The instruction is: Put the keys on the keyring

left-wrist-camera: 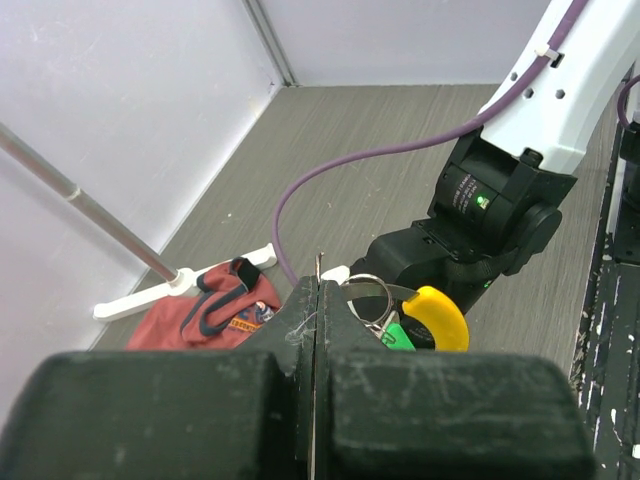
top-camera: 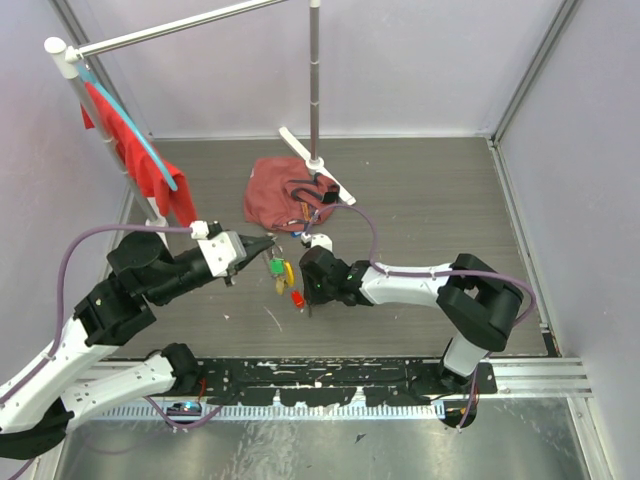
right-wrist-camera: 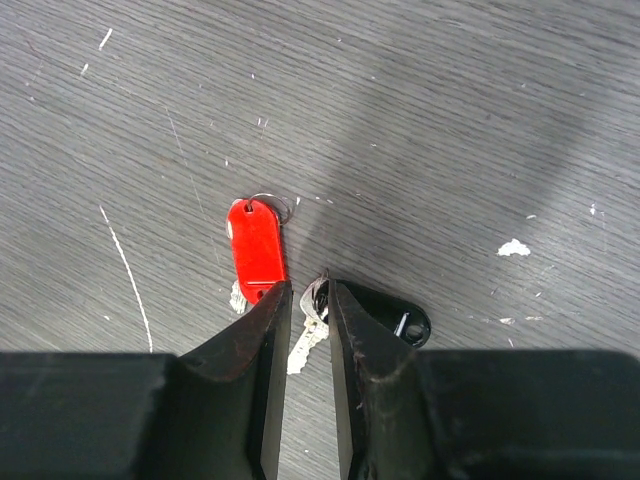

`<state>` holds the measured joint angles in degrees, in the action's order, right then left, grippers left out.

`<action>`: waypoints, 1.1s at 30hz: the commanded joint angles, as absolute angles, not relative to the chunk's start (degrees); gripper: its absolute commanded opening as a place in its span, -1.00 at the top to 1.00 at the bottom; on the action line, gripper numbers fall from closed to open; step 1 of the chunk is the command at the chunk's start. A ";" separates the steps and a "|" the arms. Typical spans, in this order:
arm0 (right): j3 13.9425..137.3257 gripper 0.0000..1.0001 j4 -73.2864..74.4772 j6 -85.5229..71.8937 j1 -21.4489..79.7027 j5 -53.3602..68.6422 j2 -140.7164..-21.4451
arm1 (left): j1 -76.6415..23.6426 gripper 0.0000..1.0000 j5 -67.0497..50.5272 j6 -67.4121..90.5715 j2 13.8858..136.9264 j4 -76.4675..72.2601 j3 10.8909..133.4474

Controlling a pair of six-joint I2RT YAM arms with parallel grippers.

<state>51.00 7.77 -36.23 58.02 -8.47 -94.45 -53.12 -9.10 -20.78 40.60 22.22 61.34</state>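
Observation:
My left gripper (top-camera: pixel 268 245) is shut on the thin silvery keyring (left-wrist-camera: pixel 366 292) and holds it above the table. A green-tagged key (top-camera: pixel 275 267) and a yellow-tagged key (top-camera: pixel 288 272) hang from the ring; both tags show in the left wrist view (left-wrist-camera: pixel 400 336) (left-wrist-camera: pixel 442 316). My right gripper (top-camera: pixel 305 290) is down at the table, its jaws narrowly open around the head of a silver key (right-wrist-camera: pixel 308 335) with a black tag (right-wrist-camera: pixel 405 322). A red-tagged key (right-wrist-camera: pixel 256 250) lies just left of the right fingers (right-wrist-camera: pixel 250 335).
A crumpled red garment (top-camera: pixel 283 200) lies behind the grippers beside the white-footed metal pole stand (top-camera: pixel 315 90). A rack with red cloth (top-camera: pixel 130 150) stands at the left. Pale walls (top-camera: pixel 560 130) close in the back and sides.

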 commanded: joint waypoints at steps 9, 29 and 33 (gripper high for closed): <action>53.54 0.45 8.10 -35.40 58.44 -7.77 -95.10 | -52.91 1.00 -10.08 -21.01 39.90 20.72 60.47; 52.76 0.99 7.65 -35.09 58.47 -8.14 -93.69 | -52.92 1.00 -10.20 -20.91 39.20 20.44 60.02; 52.78 0.98 9.96 -31.94 58.49 -10.45 -88.47 | -52.94 1.00 -10.58 -20.63 39.34 19.69 60.19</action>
